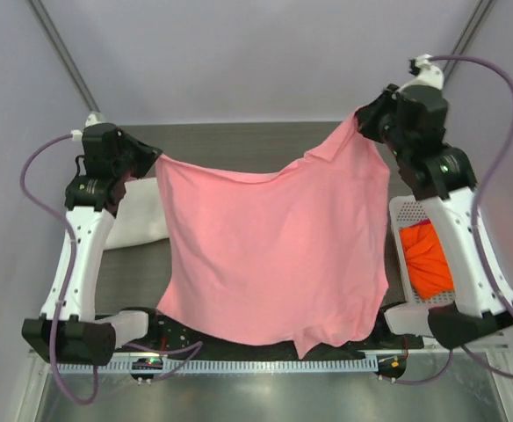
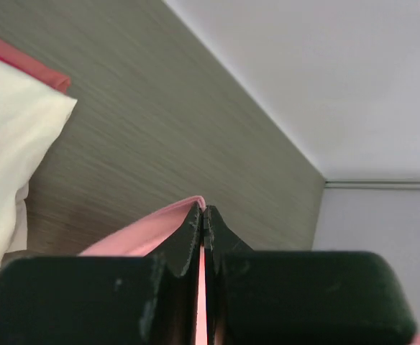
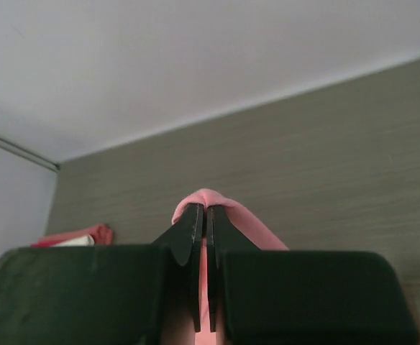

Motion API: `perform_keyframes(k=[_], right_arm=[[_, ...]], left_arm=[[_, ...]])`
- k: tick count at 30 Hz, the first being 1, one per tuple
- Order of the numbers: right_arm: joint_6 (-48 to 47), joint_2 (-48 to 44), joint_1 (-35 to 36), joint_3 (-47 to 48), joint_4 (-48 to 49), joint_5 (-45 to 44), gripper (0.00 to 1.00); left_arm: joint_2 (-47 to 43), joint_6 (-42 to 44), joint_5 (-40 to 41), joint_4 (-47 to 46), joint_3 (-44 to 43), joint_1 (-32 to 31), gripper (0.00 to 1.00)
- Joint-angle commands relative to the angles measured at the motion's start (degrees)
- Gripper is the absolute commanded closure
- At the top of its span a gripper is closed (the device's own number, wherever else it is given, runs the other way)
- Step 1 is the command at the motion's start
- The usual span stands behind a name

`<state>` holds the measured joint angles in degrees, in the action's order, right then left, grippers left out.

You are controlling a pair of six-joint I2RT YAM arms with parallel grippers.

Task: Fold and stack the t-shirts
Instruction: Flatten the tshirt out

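LEFT TO RIGHT: At the left of the overhead frame, my left gripper [image 1: 151,159] was clenched on one top corner of the light pink t-shirt [image 1: 274,255]. The wrist view showed a sliver of pink cloth pinched between the closed fingers. Just below it, a cream-white t-shirt [image 1: 138,218] lay on the table [image 1: 239,139], apparently folded, with a red edge [image 2: 24,62] peeping out beneath it in the left wrist view.

Through the centre, the pink shirt hung spread between my two arms. Its slack top edge ran crosswise and sagged in the middle, and its lower edge draped toward the bottom of the frame, over the arm bases. At the upper right, my right gripper [image 1: 368,120] was clamped shut on the other corner, sitting higher in the frame than the left one. At the right edge, partly behind that arm, a white mesh basket [image 1: 405,211] held an orange t-shirt [image 1: 428,259].

As I judged it, the next move turned on that crosswise edge — the cloth lay evenly between both grips, neither arm nearer, while the folded pile sat on the left arm's side.
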<state>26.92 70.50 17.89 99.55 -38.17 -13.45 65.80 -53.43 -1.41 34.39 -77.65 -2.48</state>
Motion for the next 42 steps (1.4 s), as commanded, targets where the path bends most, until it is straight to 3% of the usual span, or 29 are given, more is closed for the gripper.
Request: perform_keyframes(k=[1,6,7,10,13,15,17,18,22,27,30,34,42], right_arm=[[-1.1,5.0,-2.0,8.3,4.5,0.1,0.99],[3.7,17.0,-9.6,28.3,4.2,12.5,0.99],[4.9,21.1,-13.3,31.3,4.3,18.4,0.99],[10.0,29.0,-19.2,43.4,4.3,28.6,0.99],[12.1,32.9,-21.0,50.5,4.9,33.9,0.99],[11.5,32.2,-21.4,48.0,5.5,35.5,0.99],[11.3,27.8,-21.6,36.4,9.9,36.7,0.99],[11.5,26.3,-21.8,26.2,12.3,37.2,0.99],[12.5,19.7,-22.8,7.1,21.5,39.7,0.99],[11.3,8.6,-22.9,-17.0,25.2,38.8,0.99],[10.4,2.4,-22.9,-30.2,25.6,37.4,0.99],[9.1,-8.9,-23.2,-43.7,24.4,33.9,0.99],[8.4,-30.7,-23.2,-60.5,10.3,29.9,0.99]], left_arm=[[5.0,-1.1,-0.4,-7.9,-6.3,0.3,1.00],[20.0,-0.6,-2.3,-3.3,-27.7,1.5,1.00],[24.6,-0.8,-3.3,-2.7,-35.8,1.9,1.00],[30.9,-1.1,-6.1,0.1,-48.9,4.0,1.00],[35.4,-3.0,-10.0,-1.7,-52.0,6.3,1.00],[35.8,-3.2,-11.9,-5.4,-49.6,7.8,1.00],[35.1,-1.8,-12.7,-9.1,-43.2,7.9,1.00],[33.5,-1.8,-13.4,-11.4,-39.3,7.9,1.00],[29.1,-0.7,-14.8,-17.9,-23.4,6.9,1.00],[22.0,-0.3,-13.2,-23.6,2.1,4.4,1.00],[16.4,-1.3,-12.7,-26.8,12.3,3.6,1.00],[7.3,-1.2,-10.2,-28.6,29.6,3.1,1.00],[-12.1,-0.4,-11.7,-28.8,50.6,1.4,1.00]])
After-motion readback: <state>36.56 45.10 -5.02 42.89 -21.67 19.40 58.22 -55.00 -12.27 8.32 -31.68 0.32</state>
